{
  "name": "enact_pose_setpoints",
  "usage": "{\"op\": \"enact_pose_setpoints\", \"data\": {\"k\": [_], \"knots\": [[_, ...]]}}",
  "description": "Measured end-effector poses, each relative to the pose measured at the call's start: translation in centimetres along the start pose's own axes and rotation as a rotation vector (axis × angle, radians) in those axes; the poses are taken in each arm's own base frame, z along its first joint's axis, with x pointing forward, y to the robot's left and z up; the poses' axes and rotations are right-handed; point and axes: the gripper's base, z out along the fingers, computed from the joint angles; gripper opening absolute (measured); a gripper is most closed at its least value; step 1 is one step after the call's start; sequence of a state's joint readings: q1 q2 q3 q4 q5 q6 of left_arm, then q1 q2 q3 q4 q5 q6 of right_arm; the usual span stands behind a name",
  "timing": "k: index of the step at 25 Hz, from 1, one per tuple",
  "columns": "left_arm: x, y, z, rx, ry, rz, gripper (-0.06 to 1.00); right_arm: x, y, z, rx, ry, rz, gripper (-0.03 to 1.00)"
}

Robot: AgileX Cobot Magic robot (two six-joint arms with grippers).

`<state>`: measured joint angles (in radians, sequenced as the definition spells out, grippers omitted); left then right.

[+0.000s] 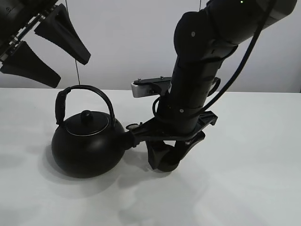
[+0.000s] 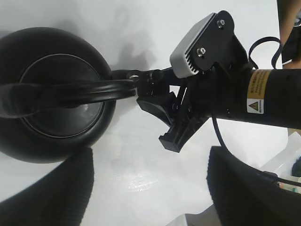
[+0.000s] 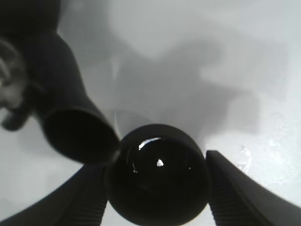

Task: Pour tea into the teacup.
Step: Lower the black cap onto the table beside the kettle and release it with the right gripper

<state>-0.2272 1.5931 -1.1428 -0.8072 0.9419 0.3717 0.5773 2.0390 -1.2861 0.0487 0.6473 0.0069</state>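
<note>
A: Where is the teacup sitting?

B: The teacup (image 3: 157,186) is sitting between the right fingers (image 3: 235,188), which are clamping it on both sides. In the right wrist view its inside is looking glossy black and catching a few small glints. I cannot tell whether that is liquid.

A: Is it resting on the desk?

B: I cannot tell. In the high view the fingers are hiding the cup. They are reaching down close to the white desk (image 1: 244,179), just right of the kettle.

A: And the kettle?

B: The kettle (image 1: 84,146) is standing upright on the desk, lid on, with the knob (image 1: 86,115) showing and the arched handle (image 1: 89,87) standing up. Its spout (image 3: 77,136) is pointing toward the cup, with the mouth lying just beside the rim. The wrist view is not showing clearly whether they are touching.

A: What is the right arm doing?

B: The right arm (image 1: 197,70) is coming down steeply from the upper right of the high view.

A: And the left side?

B: The left fingers (image 1: 63,33) are hanging well above the desk, up and to the left of the kettle. They are standing apart and gripping nothing. The left wrist view is looking down past them onto the kettle's lid and handle.
</note>
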Motion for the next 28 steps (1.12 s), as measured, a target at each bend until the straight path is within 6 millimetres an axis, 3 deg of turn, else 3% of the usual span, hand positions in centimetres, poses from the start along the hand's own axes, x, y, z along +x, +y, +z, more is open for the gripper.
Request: {"op": "enact_pose_setpoints", "data": {"k": [16,28], "knots": [[0.0,0.0,0.0,0.0,0.0,0.0,0.5,-0.1,0.0,0.7,0.001,-0.004,0.0,0.43],[0.0,0.0,0.0,0.0,0.0,0.0,0.5,-0.6,-0.4,-3.2,0.021,-0.078,-0.018,0.45]]}}
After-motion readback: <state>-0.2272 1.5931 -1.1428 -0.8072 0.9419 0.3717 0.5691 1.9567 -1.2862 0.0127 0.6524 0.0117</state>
